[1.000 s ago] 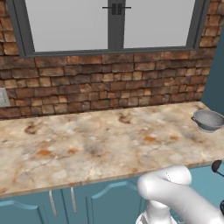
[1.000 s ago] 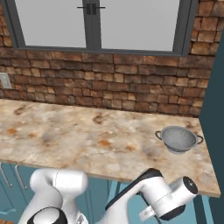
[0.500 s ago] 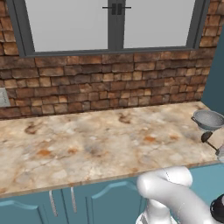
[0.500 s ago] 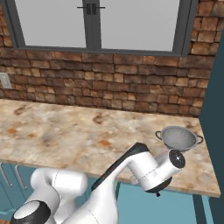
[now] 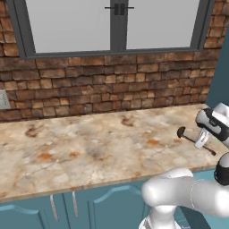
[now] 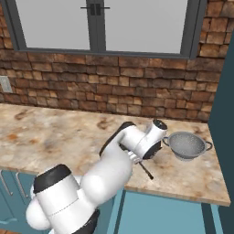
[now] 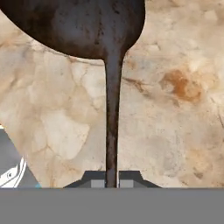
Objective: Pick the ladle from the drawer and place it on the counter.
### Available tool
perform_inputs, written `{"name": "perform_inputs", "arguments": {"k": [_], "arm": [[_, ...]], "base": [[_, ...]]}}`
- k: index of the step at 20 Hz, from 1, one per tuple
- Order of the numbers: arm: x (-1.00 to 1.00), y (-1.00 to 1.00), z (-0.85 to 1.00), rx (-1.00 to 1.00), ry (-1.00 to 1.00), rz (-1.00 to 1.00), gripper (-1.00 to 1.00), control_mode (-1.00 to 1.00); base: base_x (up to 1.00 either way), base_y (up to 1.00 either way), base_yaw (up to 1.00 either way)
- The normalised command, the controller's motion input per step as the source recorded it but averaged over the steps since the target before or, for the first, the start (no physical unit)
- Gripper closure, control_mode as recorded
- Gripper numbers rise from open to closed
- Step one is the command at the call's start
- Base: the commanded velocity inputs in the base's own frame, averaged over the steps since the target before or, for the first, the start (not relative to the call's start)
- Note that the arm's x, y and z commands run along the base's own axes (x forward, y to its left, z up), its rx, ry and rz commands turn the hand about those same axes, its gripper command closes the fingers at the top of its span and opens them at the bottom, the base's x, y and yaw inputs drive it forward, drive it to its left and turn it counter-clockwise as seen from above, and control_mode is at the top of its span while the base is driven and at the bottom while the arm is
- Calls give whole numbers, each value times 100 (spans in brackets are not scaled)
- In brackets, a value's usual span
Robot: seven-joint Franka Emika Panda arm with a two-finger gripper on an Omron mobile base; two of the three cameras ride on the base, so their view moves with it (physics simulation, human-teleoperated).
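Note:
The ladle (image 7: 112, 109) is dark, with a round bowl and a thin straight handle. My gripper (image 7: 112, 178) is shut on that handle, its fingertips (image 7: 131, 176) pressing either side. In the left base view the ladle (image 5: 181, 132) hangs low over the right end of the marbled counter (image 5: 89, 152), bowl pointing left, with the gripper (image 5: 202, 139) around mid-handle. From the right base view the ladle's handle end (image 6: 146, 170) sticks out below the white hand, above the counter (image 6: 45, 137). Whether the ladle touches the stone I cannot tell.
A grey metal colander-like bowl (image 6: 185, 145) stands on the counter just right of the hand. A brick wall (image 5: 112, 85) and a window run behind the counter. Teal cabinet fronts (image 5: 67, 208) sit below its front edge. A wall outlet (image 5: 3, 99) is at far left.
The arm has risen from below the counter's front edge at the right and now holds the ladle over the counter top. The gripper stays shut on the handle.

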Motion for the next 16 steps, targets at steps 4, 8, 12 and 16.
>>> {"name": "perform_inputs", "arguments": {"k": [4, 8, 12, 16], "arm": [[100, 100, -80, -20, 21, 6, 100, -100], [100, 76, -88, -16, 2, 5, 100, -100], [46, 56, -41, -12, -18, 8, -100, -100], [2, 42, 1, -7, -34, 10, -100, -100]], "base": [[0, 0, 0], [0, 0, 0], [0, 0, 0], [0, 0, 0]]}}
